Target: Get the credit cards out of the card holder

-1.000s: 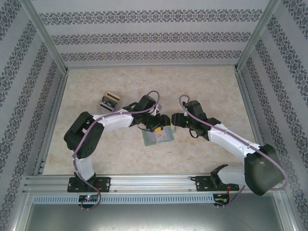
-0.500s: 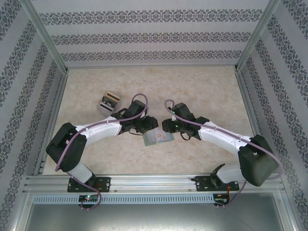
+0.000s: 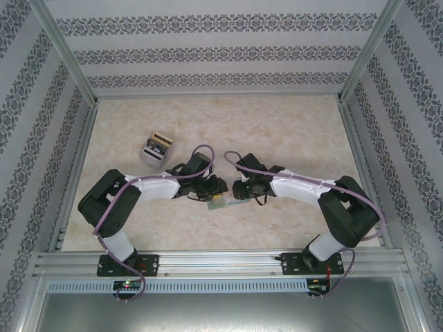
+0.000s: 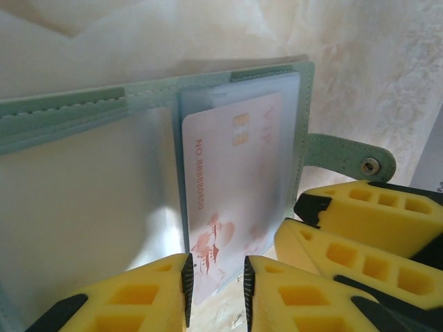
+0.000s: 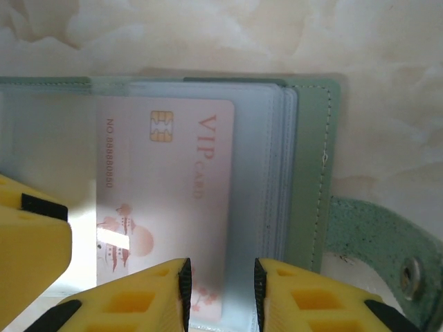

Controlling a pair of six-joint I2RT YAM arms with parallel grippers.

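top external: both arms have drawn in and dropped since a second ago. left end effector (image 3: 216, 192) and right end effector (image 3: 241, 189) now meet tip to tip over the card holder (image 3: 223, 203). the holder lies open on the table (image 3: 291, 131), in the same place as before and mostly covered. small box (image 3: 156, 146) is unmoved, well apart.

left wrist: the holder is spread flat, snap strap (image 4: 346, 153) out to the side. a pink vip card (image 4: 228, 194) sits in a clear sleeve. left jaws have come in narrow, a gap showing, with the card's lower edge lying in that gap. cannot tell whether the pads touch it.

right wrist: same card, not yet out of its sleeve. right jaws are equally narrowed and straddle its lower edge; no firm grip visible.

judgement: the approach is done and both sides are closing for a hold. extraction has not started.
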